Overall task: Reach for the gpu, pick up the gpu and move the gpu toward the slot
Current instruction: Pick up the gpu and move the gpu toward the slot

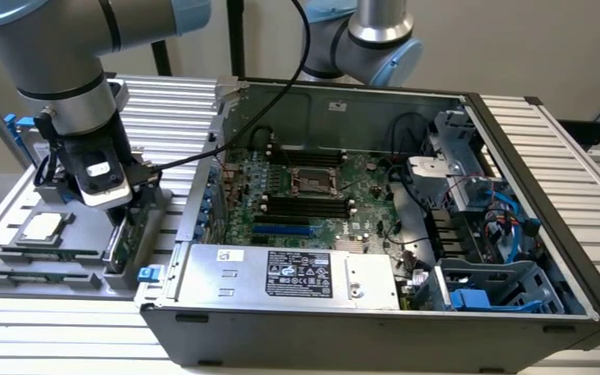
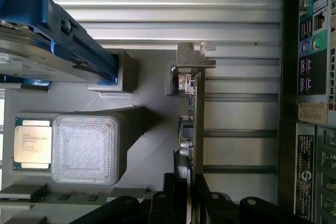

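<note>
I have the gripper (image 2: 187, 184) down over the gpu (image 2: 192, 103), standing on edge in the gray tray (image 2: 152, 129) beside the case (image 1: 383, 332), grip undeterminable, while the processor (image 2: 32, 148) print and the white label (image 1: 300, 273) stay unreadable.

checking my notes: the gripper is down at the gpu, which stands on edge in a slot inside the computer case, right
Not inside the computer case. The gripper is down at the gpu, which stands on edge in the gray holder beside that case, on the exterior view's left, as the exterior view shows.
</note>
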`<state>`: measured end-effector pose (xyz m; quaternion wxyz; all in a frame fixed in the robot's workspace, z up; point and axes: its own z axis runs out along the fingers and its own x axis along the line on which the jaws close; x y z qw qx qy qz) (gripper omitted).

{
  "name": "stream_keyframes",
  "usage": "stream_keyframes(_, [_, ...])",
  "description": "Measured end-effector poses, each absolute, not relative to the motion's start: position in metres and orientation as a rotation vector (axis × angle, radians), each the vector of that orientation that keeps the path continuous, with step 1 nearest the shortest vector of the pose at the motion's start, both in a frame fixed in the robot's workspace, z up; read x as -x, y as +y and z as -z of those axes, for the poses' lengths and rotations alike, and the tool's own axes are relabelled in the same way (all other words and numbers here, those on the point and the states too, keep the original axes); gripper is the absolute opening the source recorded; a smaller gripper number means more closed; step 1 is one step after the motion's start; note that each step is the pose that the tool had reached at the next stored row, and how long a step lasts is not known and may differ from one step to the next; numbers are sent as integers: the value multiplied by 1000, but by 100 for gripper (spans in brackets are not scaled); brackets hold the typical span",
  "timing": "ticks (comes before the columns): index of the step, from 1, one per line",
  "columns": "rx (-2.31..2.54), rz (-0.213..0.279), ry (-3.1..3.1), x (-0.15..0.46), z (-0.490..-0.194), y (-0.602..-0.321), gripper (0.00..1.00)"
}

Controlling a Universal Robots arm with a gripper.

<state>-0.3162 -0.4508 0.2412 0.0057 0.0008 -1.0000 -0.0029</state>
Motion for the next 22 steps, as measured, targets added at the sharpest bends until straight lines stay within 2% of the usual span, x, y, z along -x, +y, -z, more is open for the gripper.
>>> stream_keyframes(14, [-4, 10, -3130, 316, -246, -451, 26])
stream_keyframes(22, [-3, 14, -3129, 316, -263, -451, 26])
